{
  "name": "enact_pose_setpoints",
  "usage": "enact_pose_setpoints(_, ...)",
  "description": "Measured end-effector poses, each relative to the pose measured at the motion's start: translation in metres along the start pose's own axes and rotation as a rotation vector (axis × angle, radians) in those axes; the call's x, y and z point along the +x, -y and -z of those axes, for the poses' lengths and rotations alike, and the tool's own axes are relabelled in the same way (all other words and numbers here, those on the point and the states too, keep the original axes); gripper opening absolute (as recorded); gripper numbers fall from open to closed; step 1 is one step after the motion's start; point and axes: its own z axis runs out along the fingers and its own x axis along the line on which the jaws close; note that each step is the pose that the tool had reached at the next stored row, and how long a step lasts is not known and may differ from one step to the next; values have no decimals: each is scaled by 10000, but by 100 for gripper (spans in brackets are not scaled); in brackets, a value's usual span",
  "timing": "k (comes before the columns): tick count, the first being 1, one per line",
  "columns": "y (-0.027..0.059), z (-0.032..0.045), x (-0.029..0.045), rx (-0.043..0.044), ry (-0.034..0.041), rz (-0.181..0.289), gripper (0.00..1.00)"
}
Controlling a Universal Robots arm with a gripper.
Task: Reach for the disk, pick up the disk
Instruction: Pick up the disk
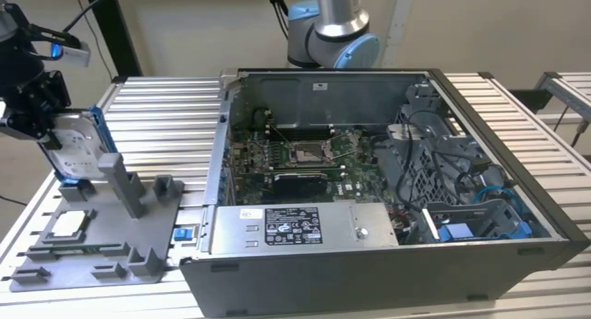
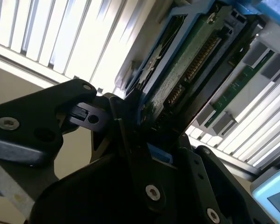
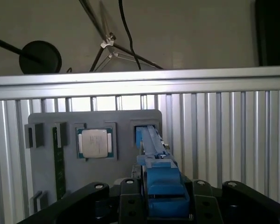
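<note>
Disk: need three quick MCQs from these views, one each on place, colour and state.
1. Where is the disk?
A. Inside the computer case
B. On edge at the grey fixture, on the exterior view's left
C. Flat on the power supply

2. What colour are the disk's rails?
A. Blue
B. Red
C. Yellow

3. What is the gripper doing?
A. Open, apart from the disk
B. Shut on the CPU chip
C. Shut on the disk

Answers:
1 B, the exterior view shows it standing there.
2 A, both wrist views show blue edging.
3 C, the second wrist view shows the jaws against both of its faces.
</note>
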Motion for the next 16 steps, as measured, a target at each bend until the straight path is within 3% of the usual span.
enact_pose_setpoints(16,-3,214,-5,0,1,0,0)
